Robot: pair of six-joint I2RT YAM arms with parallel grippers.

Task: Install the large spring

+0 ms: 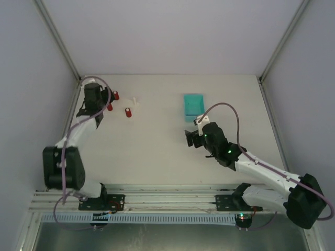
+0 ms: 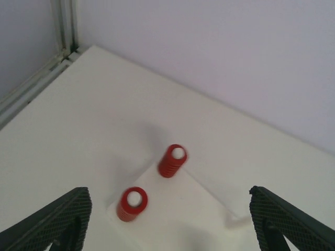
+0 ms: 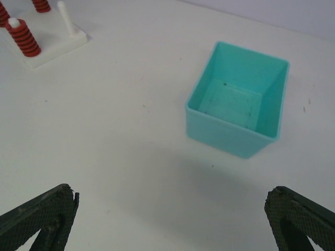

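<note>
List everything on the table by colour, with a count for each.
Red springs: 3
White peg base: 1
Teal bin: 1
Total: 5

The springs (image 2: pixel 172 161) are bright red and ribbed, each with a white peg tip showing at its top. They stand on a white base (image 2: pixel 194 203). The worktop (image 1: pixel 157 157) is off-white. The box (image 3: pixel 235 104) is turquoise, faintly speckled inside. On the left hand (image 2: pixel 167 225) and right hand (image 3: pixel 167 225), the fingers (image 2: pixel 57 217) are black with a fine criss-cross grid. The arms (image 1: pixel 261 170) are white and black, with mauve cables (image 1: pixel 233 112). The walls (image 1: pixel 172 31) are pale lilac-grey.
</note>
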